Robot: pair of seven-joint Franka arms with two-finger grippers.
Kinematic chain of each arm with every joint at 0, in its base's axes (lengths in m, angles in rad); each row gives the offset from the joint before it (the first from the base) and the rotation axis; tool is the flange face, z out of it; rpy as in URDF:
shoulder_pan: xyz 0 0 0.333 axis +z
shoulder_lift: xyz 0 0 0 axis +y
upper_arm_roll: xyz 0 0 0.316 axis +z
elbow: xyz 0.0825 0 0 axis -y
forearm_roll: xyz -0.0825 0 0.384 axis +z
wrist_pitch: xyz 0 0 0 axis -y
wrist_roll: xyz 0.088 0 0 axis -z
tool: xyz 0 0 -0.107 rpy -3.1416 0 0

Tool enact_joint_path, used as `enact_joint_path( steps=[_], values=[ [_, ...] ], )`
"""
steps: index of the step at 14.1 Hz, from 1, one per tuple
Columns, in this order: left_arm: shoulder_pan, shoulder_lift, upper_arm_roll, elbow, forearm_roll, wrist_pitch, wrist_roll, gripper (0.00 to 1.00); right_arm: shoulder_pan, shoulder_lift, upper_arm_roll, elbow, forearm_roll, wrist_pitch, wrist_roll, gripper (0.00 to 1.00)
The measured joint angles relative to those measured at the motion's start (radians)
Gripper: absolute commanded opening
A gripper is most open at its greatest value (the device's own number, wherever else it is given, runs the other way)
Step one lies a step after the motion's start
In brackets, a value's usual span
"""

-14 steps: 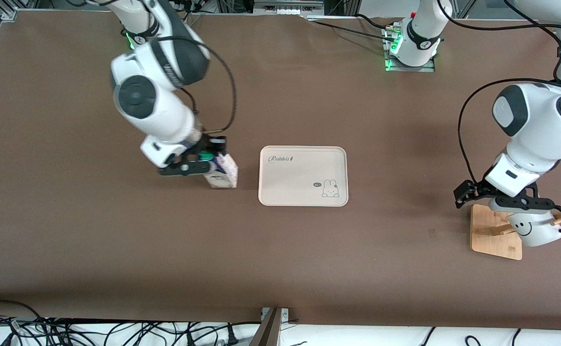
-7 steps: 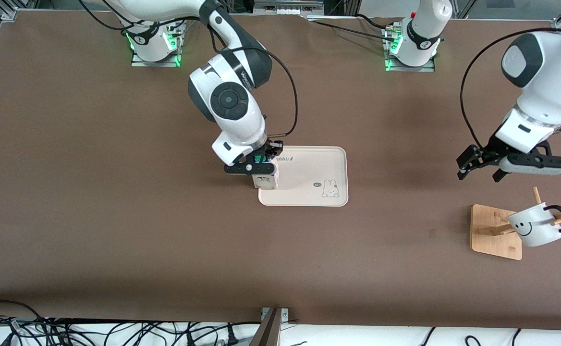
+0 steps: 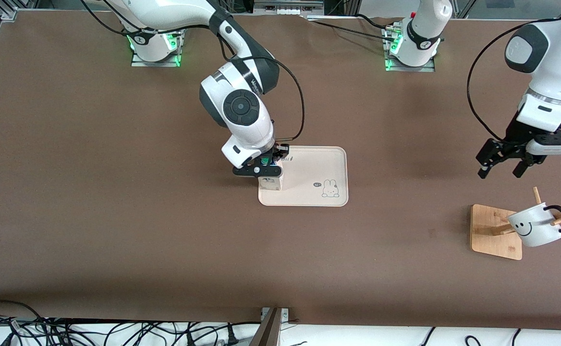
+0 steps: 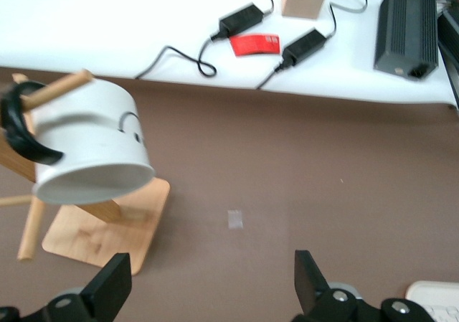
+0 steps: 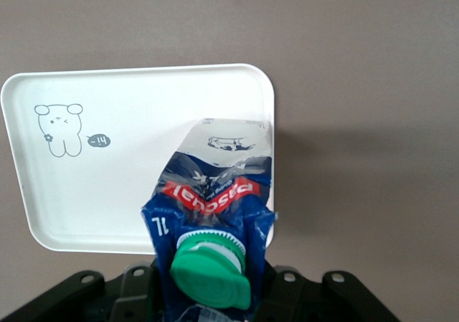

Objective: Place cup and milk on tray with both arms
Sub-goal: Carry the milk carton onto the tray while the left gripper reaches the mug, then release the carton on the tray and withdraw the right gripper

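The milk (image 3: 271,183) is a blue and cream carton with a green cap (image 5: 211,268). My right gripper (image 3: 260,169) is shut on its top and holds it upright over the edge of the tray (image 3: 309,168) toward the right arm's end. I cannot tell whether it touches the tray. In the right wrist view the milk (image 5: 215,193) covers a corner of the tray (image 5: 107,178). The white smiley cup (image 3: 534,228) hangs by its handle on a rack peg. My left gripper (image 3: 501,162) is open and empty, above the table beside the rack. The left wrist view shows the cup (image 4: 90,146) apart from my fingers (image 4: 107,287).
The wooden rack base (image 3: 494,233) with slanted pegs stands at the left arm's end of the table. Cables lie along the table's edge nearest the front camera (image 3: 117,331). Power adapters (image 4: 240,21) and a black box (image 4: 405,28) lie on a white surface past the table's edge.
My right gripper carried the milk from the table beside the tray to over the tray's edge. My left gripper left the cup, rose and moved away; the cup stays on the rack.
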Motion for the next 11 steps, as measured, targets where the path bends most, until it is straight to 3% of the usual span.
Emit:
enact_joint_path(
  steps=[3,4,5,11],
  values=[
    [0.027,-0.002,0.001,-0.047,0.000,0.137,0.000,1.00,0.014,0.014,0.000,0.000,0.000,0.021,0.007,0.41],
    [0.030,-0.001,0.001,-0.068,0.000,0.190,0.000,1.00,0.018,0.017,0.000,0.000,0.000,0.023,0.013,0.58],
    [0.031,0.003,0.000,-0.090,0.000,0.241,0.000,1.00,0.021,0.019,0.000,0.000,0.000,0.023,0.018,0.97],
    [0.065,0.095,0.001,-0.152,0.000,0.531,0.000,1.00,0.018,0.019,-0.017,0.011,-0.001,0.029,0.021,1.00]
  ],
)
